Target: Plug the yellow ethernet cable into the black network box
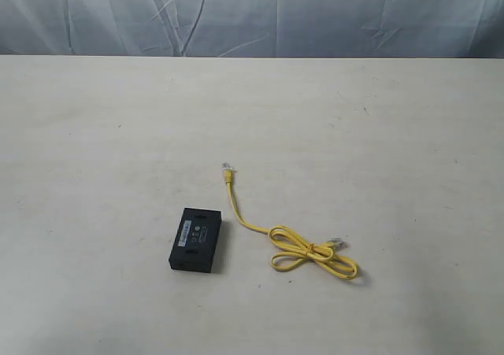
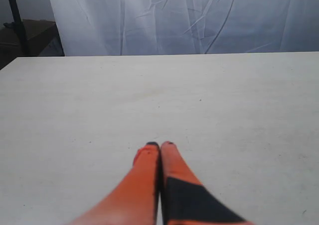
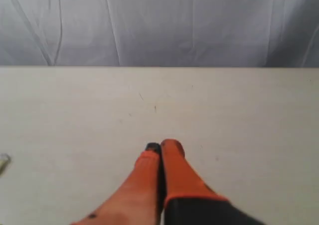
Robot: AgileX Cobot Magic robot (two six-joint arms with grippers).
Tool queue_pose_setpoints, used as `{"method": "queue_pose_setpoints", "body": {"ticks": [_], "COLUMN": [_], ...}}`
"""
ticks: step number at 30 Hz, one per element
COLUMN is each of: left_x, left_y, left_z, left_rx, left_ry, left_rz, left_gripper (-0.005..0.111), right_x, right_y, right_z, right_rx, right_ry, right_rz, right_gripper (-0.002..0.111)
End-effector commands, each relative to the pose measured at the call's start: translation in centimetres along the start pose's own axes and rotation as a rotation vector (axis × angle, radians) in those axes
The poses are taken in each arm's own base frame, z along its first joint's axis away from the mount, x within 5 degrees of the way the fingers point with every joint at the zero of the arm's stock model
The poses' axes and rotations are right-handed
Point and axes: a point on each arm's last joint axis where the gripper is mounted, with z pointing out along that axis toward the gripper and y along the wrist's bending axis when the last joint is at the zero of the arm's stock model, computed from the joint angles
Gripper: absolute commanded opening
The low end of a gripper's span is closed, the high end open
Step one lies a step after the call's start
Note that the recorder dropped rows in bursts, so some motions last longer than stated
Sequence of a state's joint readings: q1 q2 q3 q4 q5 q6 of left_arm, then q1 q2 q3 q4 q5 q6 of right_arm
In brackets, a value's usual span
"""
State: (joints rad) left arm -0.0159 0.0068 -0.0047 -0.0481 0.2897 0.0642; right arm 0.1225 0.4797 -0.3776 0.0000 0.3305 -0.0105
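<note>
Yellow ethernet cable (image 1: 291,249): right of black network box (image 1: 194,240). Left gripper (image 2: 160,145), right gripper (image 3: 160,146): pressed together, empty. Grasp behind far plug (image 1: 227,168); port possibly near-side.

Black box and yellow cable lie near each other, not joined.

The black network box (image 1: 194,239) is small and flat, with a pale label on top, and it lies a bit turned. The yellow ethernet cable (image 1: 313,250) lies just to its right, not touching it. One end runs out to a clear plug (image 1: 227,168) farther back. The rest is bunched in long flat loops, and the other clear plug (image 1: 338,243) rests by the loops.
</note>
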Motion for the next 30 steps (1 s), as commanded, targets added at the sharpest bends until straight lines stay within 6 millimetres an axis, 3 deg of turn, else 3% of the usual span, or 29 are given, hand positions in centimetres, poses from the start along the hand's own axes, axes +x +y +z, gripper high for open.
{"method": "queue_pose_setpoints", "body": {"ticks": [1,5,9,12,17,22,27,30], "left_x": [0.1,0.1,0.1,0.1,0.1,0.1,0.1,0.1], "left_y": [0.0,0.0,0.0,0.0,0.0,0.0,0.0,0.0], "left_z": [0.0,0.0,0.0,0.0,0.0,0.0,0.0,0.0], "left_rx": [-0.004,-0.004,-0.004,-0.004,-0.004,-0.004,-0.004,-0.004], "left_ry": [-0.007,-0.007,-0.007,-0.007,-0.007,-0.007,-0.007,-0.007], "left_rz": [-0.006,-0.006,-0.006,-0.006,-0.006,-0.006,-0.006,-0.006], "left_gripper": [0.000,0.000,0.000,0.000,0.000,0.000,0.000,0.000], "right_x": [-0.9,-0.9,-1.3,-2.2,-3.3,-2.3,-0.2,0.5], "right_y": [-0.3,0.2,1.3,3.5,10.4,17.6,23.0,25.1], "right_z": [3.6,7.0,10.6,13.2,17.3,20.9,24.3,26.2], "right_rx": [0.023,-0.018,-0.068,-0.148,-0.304,-0.378,-0.346,-0.332], "right_ry": [0.093,0.226,0.470,0.595,0.685,0.806,0.938,0.960], "right_rz": [-0.132,0.084,0.111,0.105,0.050,-0.049,-0.167,-0.181], "right_gripper": [-0.001,-0.001,-0.001,-0.001,-0.001,-0.001,-0.001,-0.001]}}
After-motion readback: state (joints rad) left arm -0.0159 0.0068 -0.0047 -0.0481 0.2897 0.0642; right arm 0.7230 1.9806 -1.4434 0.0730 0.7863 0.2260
